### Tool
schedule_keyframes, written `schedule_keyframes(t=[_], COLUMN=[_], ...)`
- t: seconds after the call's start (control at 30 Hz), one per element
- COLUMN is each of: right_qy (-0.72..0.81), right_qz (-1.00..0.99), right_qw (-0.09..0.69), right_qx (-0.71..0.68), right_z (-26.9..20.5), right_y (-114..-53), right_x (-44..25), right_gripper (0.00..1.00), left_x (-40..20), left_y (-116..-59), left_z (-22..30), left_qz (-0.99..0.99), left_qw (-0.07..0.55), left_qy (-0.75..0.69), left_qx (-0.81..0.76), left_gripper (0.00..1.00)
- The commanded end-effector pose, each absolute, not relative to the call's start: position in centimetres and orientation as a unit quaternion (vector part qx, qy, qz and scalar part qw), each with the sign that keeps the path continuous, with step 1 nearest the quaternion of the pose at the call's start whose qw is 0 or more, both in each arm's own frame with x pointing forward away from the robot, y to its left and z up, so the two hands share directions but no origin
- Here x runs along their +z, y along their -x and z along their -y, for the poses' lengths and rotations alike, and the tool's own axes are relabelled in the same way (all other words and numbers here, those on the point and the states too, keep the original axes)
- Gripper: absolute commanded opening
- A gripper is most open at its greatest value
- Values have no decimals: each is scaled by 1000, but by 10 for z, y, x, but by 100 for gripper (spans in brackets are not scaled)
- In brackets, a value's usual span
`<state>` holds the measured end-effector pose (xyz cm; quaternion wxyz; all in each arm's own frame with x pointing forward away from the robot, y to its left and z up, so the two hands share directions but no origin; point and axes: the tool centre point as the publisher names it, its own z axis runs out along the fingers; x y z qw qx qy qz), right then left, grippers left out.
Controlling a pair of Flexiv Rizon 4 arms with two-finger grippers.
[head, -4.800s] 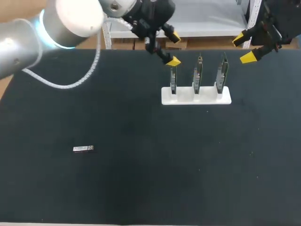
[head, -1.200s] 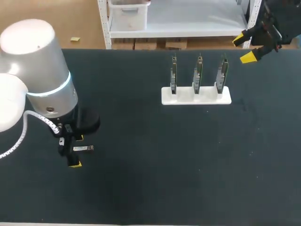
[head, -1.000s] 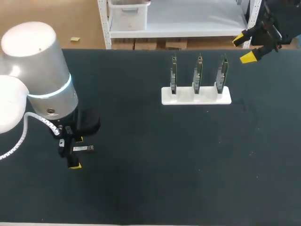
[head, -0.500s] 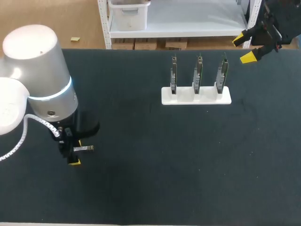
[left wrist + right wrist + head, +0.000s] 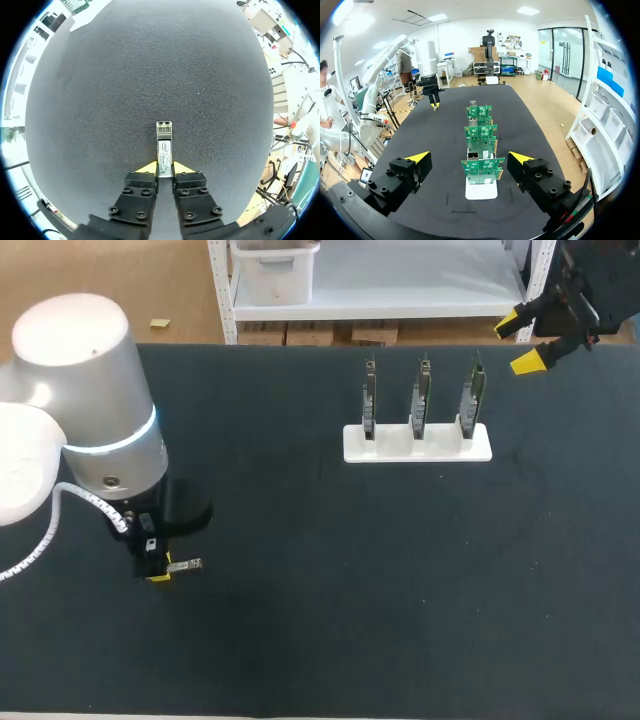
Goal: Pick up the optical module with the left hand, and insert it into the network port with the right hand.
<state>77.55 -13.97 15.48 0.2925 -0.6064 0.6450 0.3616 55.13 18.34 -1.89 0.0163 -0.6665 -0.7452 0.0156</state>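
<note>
Optical module [image 5: 164, 145] pinched by left end effector [image 5: 164, 167]; right end effector [image 5: 469, 157] spread near three upright circuit boards [image 5: 421, 395].

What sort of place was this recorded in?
Probably a robotics test bench for electronics work: a black-topped table, a white stand holding three upright circuit boards, and an optical module clamped in the left gripper.

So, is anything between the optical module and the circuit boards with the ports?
Nothing visible. The left end effector is shut on the optical module, and only bare black table lies between it and the three circuit boards on their white stand.
</note>
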Motion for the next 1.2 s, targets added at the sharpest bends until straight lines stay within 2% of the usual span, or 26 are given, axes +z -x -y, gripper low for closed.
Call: schedule_keyframes(t=[0.03,0.37,0.57,0.83,1.2], right_qy=[606,606,606,606,606], right_qz=[-645,-645,-645,-645,-645], right_qw=[293,293,293,293,293], right_qx=[361,361,361,361,361], right_z=[139,139,139,139,139], right_y=[-775,-775,-775,-775,-775], right_x=[155,155,155,155,155], right_gripper=[100,100,100,100,100], left_x=[-23,3,35,87,134], left_y=[-556,-585,-617,-670,-728], left_z=[-180,-160,-139,-100,-44], left_qz=[744,739,734,716,685], left_qw=[16,-44,-114,-237,-343], left_qy=[668,672,669,648,617], left_qx=[15,8,27,107,179], left_gripper=[0,0,0,0,0])
